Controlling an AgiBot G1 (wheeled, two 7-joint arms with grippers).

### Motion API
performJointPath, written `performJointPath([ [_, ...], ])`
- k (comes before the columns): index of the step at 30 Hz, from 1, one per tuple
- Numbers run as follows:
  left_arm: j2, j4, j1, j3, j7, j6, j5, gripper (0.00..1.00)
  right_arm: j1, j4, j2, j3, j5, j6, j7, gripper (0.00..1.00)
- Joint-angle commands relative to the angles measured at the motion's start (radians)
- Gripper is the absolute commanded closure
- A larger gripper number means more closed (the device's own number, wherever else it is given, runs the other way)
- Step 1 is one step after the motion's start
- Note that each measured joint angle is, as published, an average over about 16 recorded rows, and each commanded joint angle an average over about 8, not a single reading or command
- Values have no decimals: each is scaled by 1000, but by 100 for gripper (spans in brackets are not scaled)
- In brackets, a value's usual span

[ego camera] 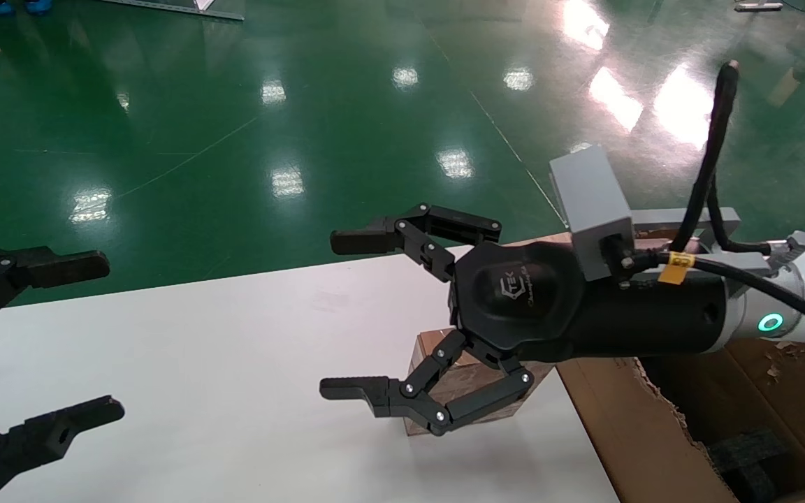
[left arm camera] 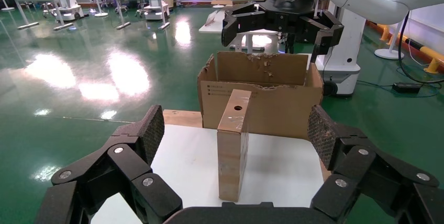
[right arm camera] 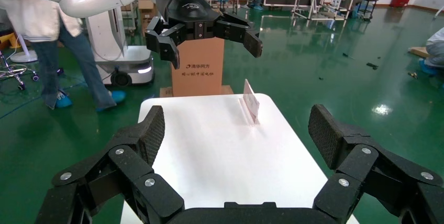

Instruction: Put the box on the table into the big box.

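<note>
The small brown box (ego camera: 469,383) stands on end on the white table (ego camera: 200,363), near its right edge. In the left wrist view the box (left arm camera: 233,145) shows its round hole on the upper face. My right gripper (ego camera: 346,314) hovers open just above and left of the box, not touching it. The right wrist view does not show the box. The big box (ego camera: 654,433) with torn flaps sits off the table's right edge and appears behind the small box as the big box (left arm camera: 262,98). My left gripper (ego camera: 95,339) hangs open at the table's left end, holding nothing.
Black foam blocks (ego camera: 745,454) lie inside the big box. A brown wooden board (left arm camera: 180,118) lies beside the table's far corner. A small clear card stand (right arm camera: 250,101) sits on the table near the left gripper (right arm camera: 201,25). Green floor surrounds the table.
</note>
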Motion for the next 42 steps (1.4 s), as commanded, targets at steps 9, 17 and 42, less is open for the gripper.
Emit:
performJointPath([
  [9,0,0,0,0,0,0,0,0,0,0,0,0,0,0,0,0],
  [17,0,0,0,0,0,0,0,65,-1,1,0,0,0,0,0,0],
  [42,0,0,0,0,0,0,0,100,25,-198,48,-68,-214,-72,-203,0],
])
